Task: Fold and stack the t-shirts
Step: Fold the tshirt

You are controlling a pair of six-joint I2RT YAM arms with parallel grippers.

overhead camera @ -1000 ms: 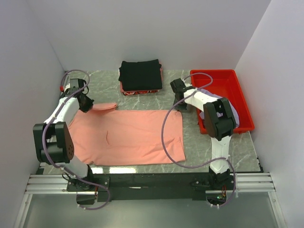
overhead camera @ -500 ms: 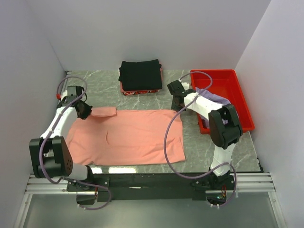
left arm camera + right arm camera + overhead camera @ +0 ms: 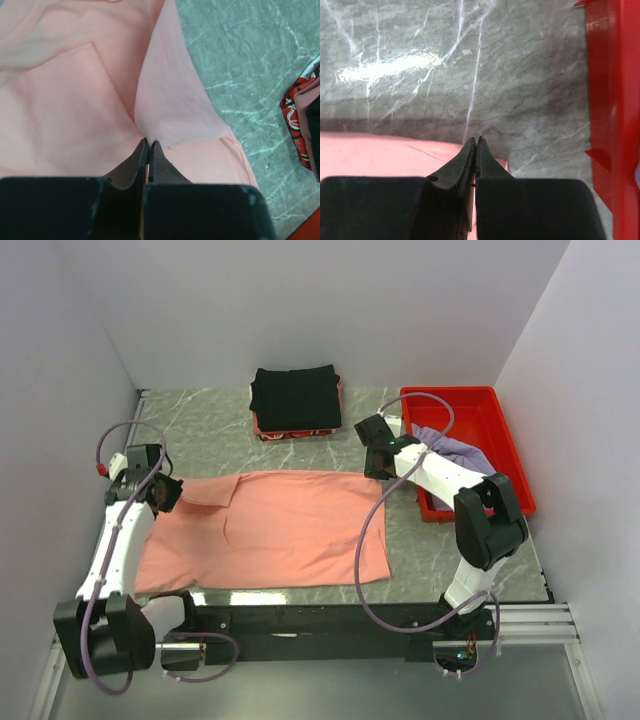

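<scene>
The salmon-pink t-shirt lies spread flat across the middle of the table. At its far left corner my left gripper is shut on a pinch of the cloth. In the left wrist view the shirt creases into a fold that runs straight into the jaw tips. My right gripper is shut at the shirt's far right corner. Its tips lie over the pink cloth, and no cloth shows between them. The black t-shirt sits folded at the back. The lavender t-shirt lies bunched in the tray.
A red plastic tray stands at the back right, its wall close beside my right gripper. A red patterned cloth lies under the black t-shirt and shows at the edge of the left wrist view. White walls close in three sides.
My left gripper has drawn nearer and leftward with the sleeve, which is still a raised flap over the shirt. The right gripper has only shifted slightly at the far right corner.
</scene>
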